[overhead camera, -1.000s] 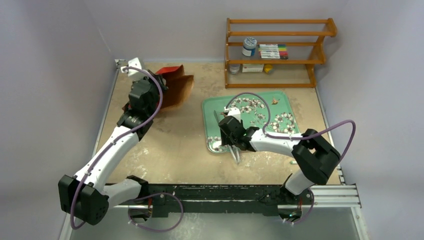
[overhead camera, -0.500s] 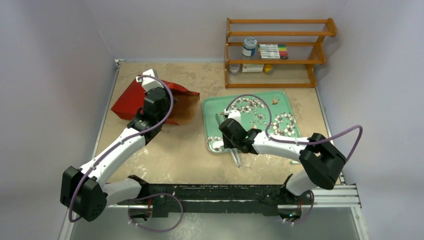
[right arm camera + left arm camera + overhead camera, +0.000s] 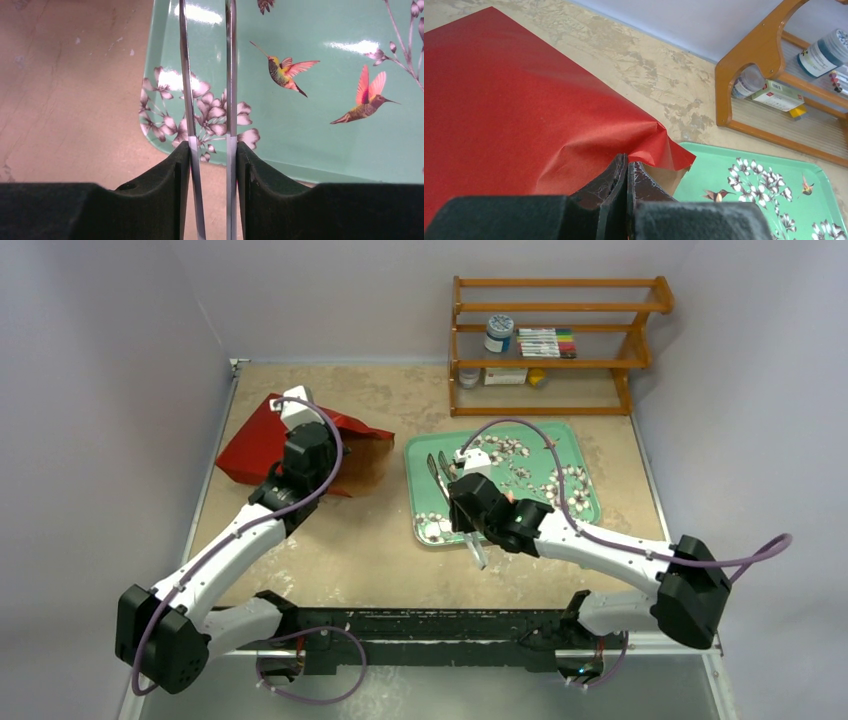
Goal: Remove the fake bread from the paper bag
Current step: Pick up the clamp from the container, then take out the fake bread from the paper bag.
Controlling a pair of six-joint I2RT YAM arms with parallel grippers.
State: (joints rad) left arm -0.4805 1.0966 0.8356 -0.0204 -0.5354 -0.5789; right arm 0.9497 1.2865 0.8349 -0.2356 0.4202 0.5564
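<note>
The red paper bag (image 3: 250,435) lies on its side at the back left, its brown-lined mouth (image 3: 365,458) facing the tray. My left gripper (image 3: 335,440) is shut on the bag's upper mouth edge. In the left wrist view its tips (image 3: 626,161) pinch the crumpled red rim of the bag (image 3: 499,110). My right gripper (image 3: 470,508) hovers over the tray's near left corner, holding the metal tongs (image 3: 440,468). Both tong arms (image 3: 189,75) sit pressed between its fingers (image 3: 170,170). The fake bread is hidden.
A green floral tray (image 3: 490,432) lies right of the bag and shows in the wrist views (image 3: 320,135) (image 3: 724,170). A wooden shelf (image 3: 555,365) with a jar, markers and small boxes stands at the back right.
The left arm brought the bag from upright with its brown inside showing down onto its side. The right gripper closed in on the tongs while its elbow swung out to the right.
</note>
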